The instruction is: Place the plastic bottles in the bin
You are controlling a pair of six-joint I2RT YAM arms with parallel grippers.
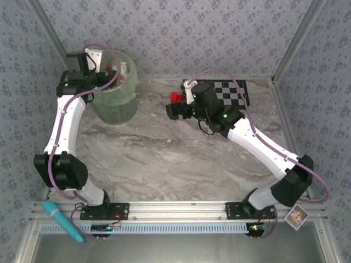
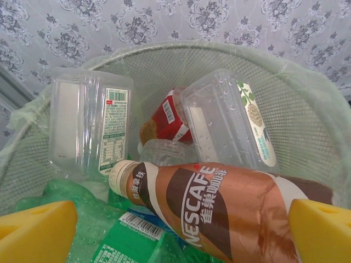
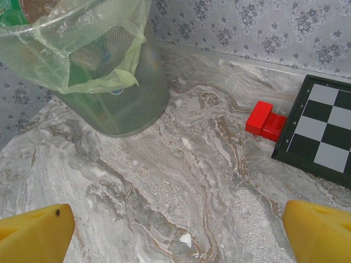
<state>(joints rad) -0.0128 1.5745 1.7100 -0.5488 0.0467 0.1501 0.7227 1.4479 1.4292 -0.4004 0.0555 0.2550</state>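
Observation:
The bin (image 1: 115, 96), a pale-green lined mesh bucket, stands at the table's far left. My left gripper (image 1: 107, 70) hovers over its mouth. In the left wrist view its yellow fingertips (image 2: 35, 230) stand wide open above the pile inside: a brown Nescafe bottle (image 2: 219, 211) lying across, a green bottle (image 2: 126, 241), a red bottle (image 2: 167, 118) and two clear plastic containers (image 2: 90, 126). My right gripper (image 1: 175, 109) hangs open over bare marble at mid-table, with nothing between its fingertips (image 3: 33, 233). From the right wrist the bin (image 3: 109, 93) sits ahead to the left.
A small red block (image 3: 266, 119) lies beside the black-and-white checkerboard (image 3: 323, 131) at the back right, close to my right gripper. A teal tool (image 1: 63, 219) and a small card (image 1: 296, 217) rest on the front rail. Patterned walls enclose the table.

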